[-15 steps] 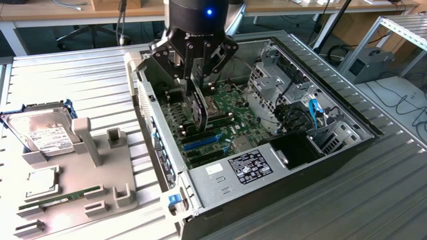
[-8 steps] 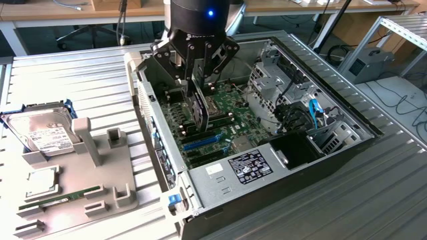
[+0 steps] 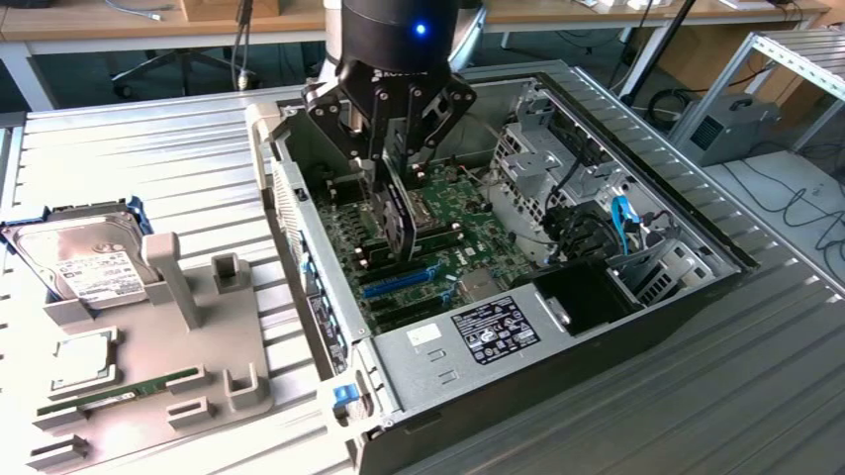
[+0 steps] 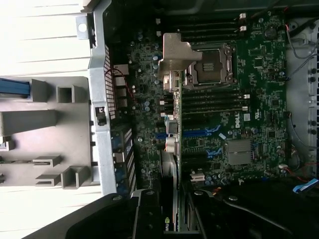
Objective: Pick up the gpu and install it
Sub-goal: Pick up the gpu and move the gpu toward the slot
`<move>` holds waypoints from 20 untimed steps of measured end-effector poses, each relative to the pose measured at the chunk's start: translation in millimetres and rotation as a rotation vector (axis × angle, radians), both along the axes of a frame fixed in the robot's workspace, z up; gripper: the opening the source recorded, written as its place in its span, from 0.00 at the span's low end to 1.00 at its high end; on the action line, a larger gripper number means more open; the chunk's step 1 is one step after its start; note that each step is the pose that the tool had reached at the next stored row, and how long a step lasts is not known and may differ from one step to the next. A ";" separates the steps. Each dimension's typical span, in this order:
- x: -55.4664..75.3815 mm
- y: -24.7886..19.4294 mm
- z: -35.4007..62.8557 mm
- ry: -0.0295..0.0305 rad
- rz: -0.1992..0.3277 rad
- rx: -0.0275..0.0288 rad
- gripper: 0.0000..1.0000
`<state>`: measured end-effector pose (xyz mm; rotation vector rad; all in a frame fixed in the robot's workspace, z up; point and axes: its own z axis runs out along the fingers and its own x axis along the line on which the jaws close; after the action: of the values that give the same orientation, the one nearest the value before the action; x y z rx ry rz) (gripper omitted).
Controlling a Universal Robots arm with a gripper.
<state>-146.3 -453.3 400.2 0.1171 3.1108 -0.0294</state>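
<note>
Tool [image 3: 391, 166] clamped on gpu [image 3: 400, 223] | card upright over motherboard [image 3: 460, 216] | slot contact unclear

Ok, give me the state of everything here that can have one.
computer case, lying on its side, side panel off, inside exposed.
graphics card, held upright inside the case; whether it is seated is unclear.
end effector, shut on the graphics card.
hard drive, resting on the grey holder at the exterior view's left, outside the case.
memory stick, standing on its long edge in the holder.
</note>
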 end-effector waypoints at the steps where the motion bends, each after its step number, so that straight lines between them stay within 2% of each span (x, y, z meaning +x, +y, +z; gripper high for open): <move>1: 0.3 0.0 -0.2 0.0000 0.000 -0.0001 0.26; 20: 6.6 0.0 -3.9 0.0000 0.000 -0.0049 0.26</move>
<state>-139.8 -453.3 396.3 0.1169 3.1105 -0.0371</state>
